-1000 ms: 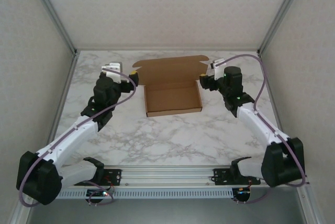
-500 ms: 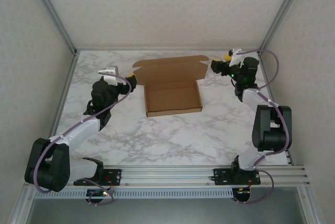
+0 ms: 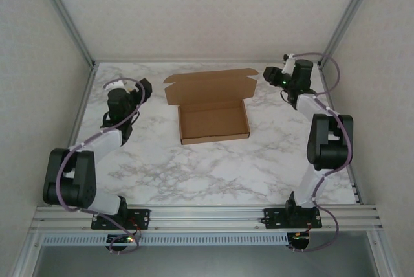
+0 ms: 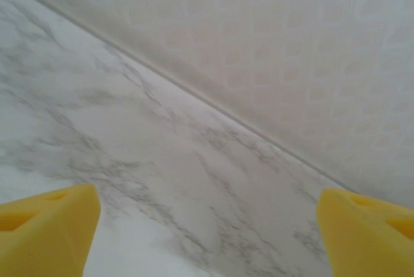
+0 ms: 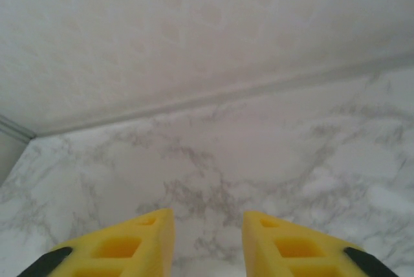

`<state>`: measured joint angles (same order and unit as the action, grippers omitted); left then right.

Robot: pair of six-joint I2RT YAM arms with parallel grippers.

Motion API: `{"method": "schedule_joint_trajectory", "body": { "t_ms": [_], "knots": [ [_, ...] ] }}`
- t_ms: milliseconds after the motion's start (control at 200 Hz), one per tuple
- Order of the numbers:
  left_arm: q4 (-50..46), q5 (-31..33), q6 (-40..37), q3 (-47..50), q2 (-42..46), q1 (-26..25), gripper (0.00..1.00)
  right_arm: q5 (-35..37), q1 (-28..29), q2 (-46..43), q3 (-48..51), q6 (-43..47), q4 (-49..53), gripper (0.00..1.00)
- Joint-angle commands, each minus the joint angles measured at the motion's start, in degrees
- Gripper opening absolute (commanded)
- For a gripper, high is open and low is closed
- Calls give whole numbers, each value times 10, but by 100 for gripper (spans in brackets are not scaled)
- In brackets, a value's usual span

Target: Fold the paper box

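Paper box [image 3: 213,123] plain brown, lid [image 3: 210,87] open, on marble table [image 3: 194,173].

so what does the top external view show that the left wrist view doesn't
Top external takes in the plain brown cardboard paper box, lid flap open toward the back, with the left arm and right arm standing clear on either side. Left wrist gives a close look at the left gripper: yellow fingers wide apart, nothing between. Both share the white marble table and pale wall.
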<state>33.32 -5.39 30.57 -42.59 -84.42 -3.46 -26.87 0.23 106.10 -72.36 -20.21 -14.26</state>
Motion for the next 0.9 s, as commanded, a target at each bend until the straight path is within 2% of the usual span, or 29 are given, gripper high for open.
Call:
{"method": "schedule_joint_trajectory", "body": {
  "t_ms": [0,100,195,290,391,541,681,766,891],
  "knots": [
    [-15,-43,51,-25,-3,-7,87,-17,7,2,-22,-28,62,33],
    [0,-46,11,-7,27,-10,87,10,8,-37,46,13,-9,44],
    [-5,-35,-71,23,69,-11,89,58,5,-66,85,89,-29,54],
    [48,-62,-120,91,117,-14,88,38,-2,-79,104,143,-54,56],
    [15,-52,-184,106,142,-43,89,7,-3,-96,108,180,-59,58],
    [52,-106,-175,108,105,-57,89,-47,-5,-96,102,183,-73,60],
    [44,-109,-188,77,79,-57,89,-85,-5,-117,121,248,-77,61],
    [39,-120,-201,58,65,-57,89,-100,-5,-131,140,292,-84,67],
    [30,-141,-204,27,35,-57,89,-124,-2,-127,145,308,-93,78]
  ]
}}
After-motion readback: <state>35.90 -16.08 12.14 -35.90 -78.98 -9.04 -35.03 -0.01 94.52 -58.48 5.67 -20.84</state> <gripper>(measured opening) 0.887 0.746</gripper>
